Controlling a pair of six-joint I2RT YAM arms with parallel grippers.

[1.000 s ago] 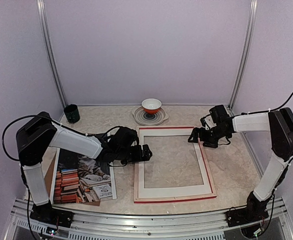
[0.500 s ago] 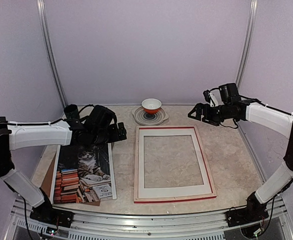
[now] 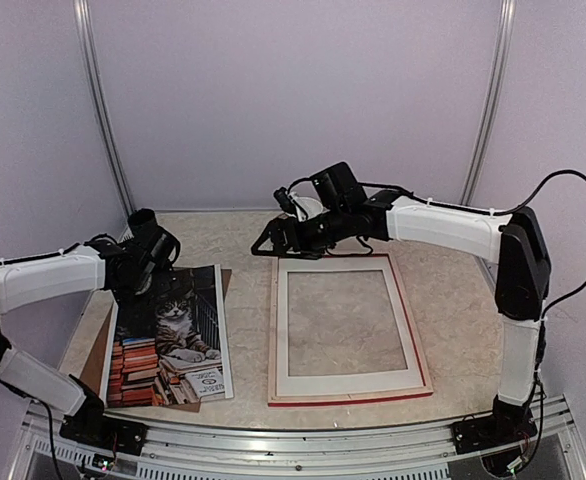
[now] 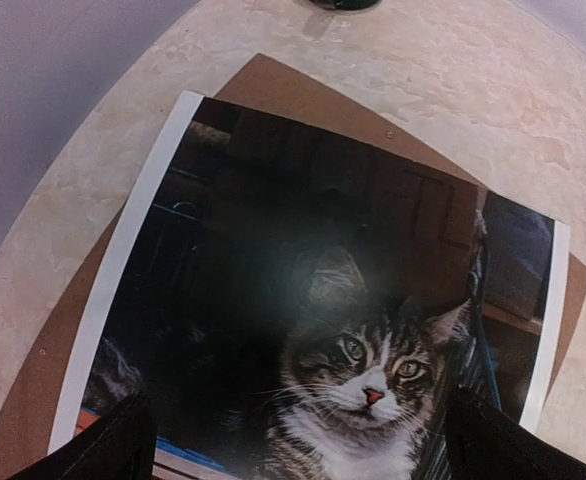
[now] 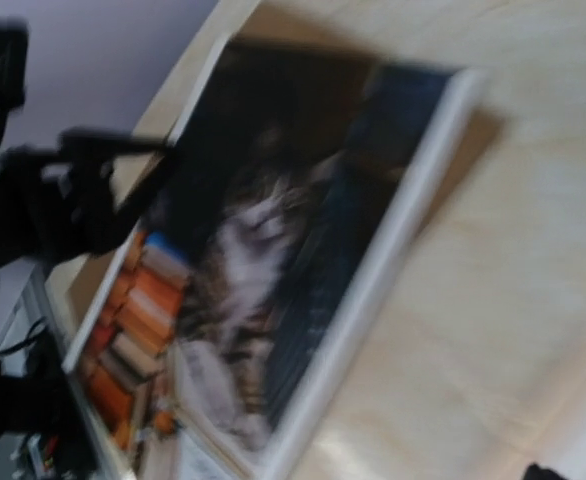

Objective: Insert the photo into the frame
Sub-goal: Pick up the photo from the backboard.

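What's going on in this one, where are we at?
Nothing is held yet. The photo lies flat on a brown backing board, left of the frame, which lies flat with a white mat in it. The left gripper hovers open over the photo's far end. The right gripper, also open, is stretched across above the frame's far left corner. The photo is not in the frame yet.

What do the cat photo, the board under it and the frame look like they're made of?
Cat photo: thin paper print, glossy, judging by the soft glare patch. Board under it: matte brown, likely hardboard or cardboard. Frame: red-edged, painted wood or plastic, hard to tell; the white mat inside looks like card.
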